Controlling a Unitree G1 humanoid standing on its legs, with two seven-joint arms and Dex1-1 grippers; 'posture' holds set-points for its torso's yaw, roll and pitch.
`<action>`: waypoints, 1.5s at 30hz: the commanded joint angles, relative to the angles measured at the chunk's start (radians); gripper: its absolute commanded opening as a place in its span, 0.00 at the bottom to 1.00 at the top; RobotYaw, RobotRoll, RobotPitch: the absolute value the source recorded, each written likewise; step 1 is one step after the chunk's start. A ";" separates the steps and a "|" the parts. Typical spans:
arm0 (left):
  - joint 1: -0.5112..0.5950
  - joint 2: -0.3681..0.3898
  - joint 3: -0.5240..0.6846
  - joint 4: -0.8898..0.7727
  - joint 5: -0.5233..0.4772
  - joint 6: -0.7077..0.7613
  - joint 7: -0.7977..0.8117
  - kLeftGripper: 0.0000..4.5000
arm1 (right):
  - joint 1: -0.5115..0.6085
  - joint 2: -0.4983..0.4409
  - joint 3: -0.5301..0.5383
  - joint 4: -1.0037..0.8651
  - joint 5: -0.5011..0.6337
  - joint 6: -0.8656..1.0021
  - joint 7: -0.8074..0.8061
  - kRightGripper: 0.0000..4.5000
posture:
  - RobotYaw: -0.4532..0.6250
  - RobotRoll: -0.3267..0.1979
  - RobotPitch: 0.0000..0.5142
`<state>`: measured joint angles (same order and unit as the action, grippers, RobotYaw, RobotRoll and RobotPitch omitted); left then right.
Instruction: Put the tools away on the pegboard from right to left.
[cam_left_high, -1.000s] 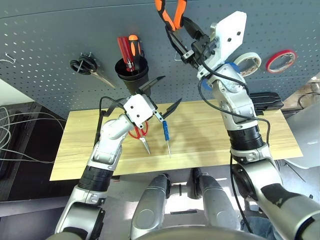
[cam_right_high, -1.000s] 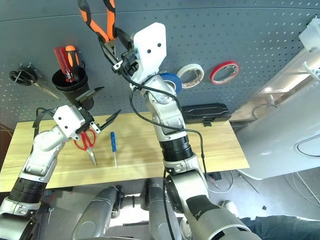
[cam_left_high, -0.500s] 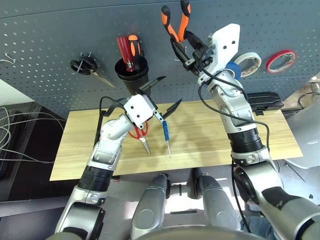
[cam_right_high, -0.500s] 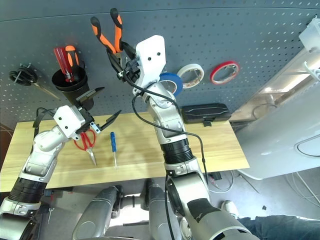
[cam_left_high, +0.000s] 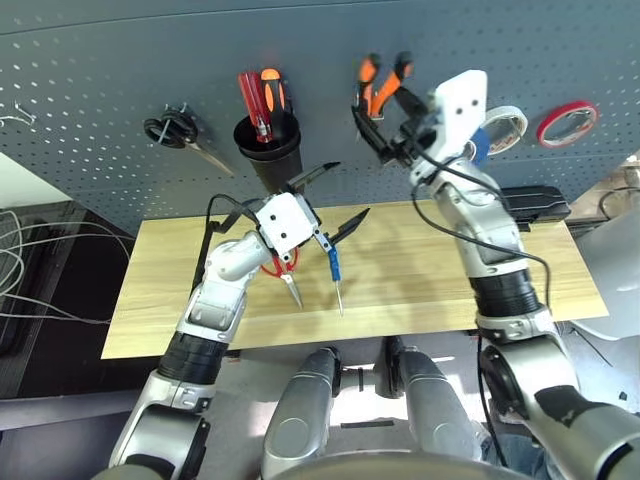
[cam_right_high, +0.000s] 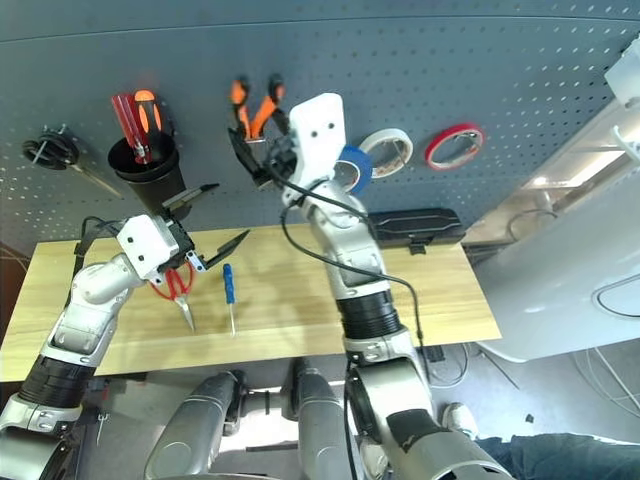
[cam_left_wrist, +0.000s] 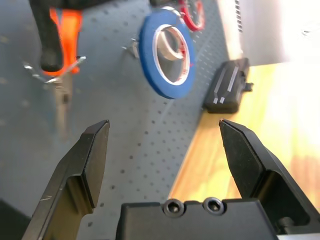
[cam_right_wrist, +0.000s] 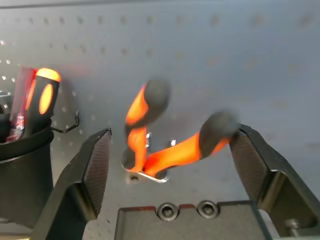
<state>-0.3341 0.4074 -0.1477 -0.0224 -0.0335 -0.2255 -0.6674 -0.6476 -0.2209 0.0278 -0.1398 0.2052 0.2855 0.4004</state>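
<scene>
My right arm reaches up and forward toward the upper centre of the frame, its forearm rising steeply from the bench, so that my right gripper sits against the pegboard. Its jaws stand wide, with the orange-and-black pliers between them, hanging on a metal hook, handles up. I cannot tell whether either finger touches the handles. Just right of the pliers, the blue tape roll hangs on the board, partly behind my white wrist housing, with a white tape roll and a red tape roll farther right.

My left arm is bent at the elbow, forearm angled up from lower left toward mid-frame, and my left gripper hovers above the bench with its jaws spread wide and nothing in them. Below it on the bench lie the red-handled scissors and, just to their right, the blue-handled screwdriver. A black cup holding red and orange handles sits at upper centre-left, black-handled scissors farther left.
</scene>
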 joint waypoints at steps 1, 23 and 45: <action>0.017 0.009 -0.038 0.002 0.004 0.063 -0.033 1.00 | 0.068 -0.059 0.015 -0.135 0.046 0.067 0.071 0.99 | 0.44 0.62 0.52; -0.145 -0.153 -0.137 0.495 0.269 0.672 0.231 1.00 | 0.415 -0.322 0.191 0.053 -0.008 0.171 0.339 0.99 | 0.42 0.62 0.52; -0.161 -0.287 -0.116 0.631 0.241 0.789 0.356 0.34 | 0.373 -0.282 0.182 0.087 -0.063 0.162 0.331 1.00 | 0.41 0.62 0.53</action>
<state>-0.5202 0.1153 -0.2497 0.5869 0.1929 0.5968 -0.3190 -0.2745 -0.5044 0.2013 -0.0653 0.1542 0.4583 0.7230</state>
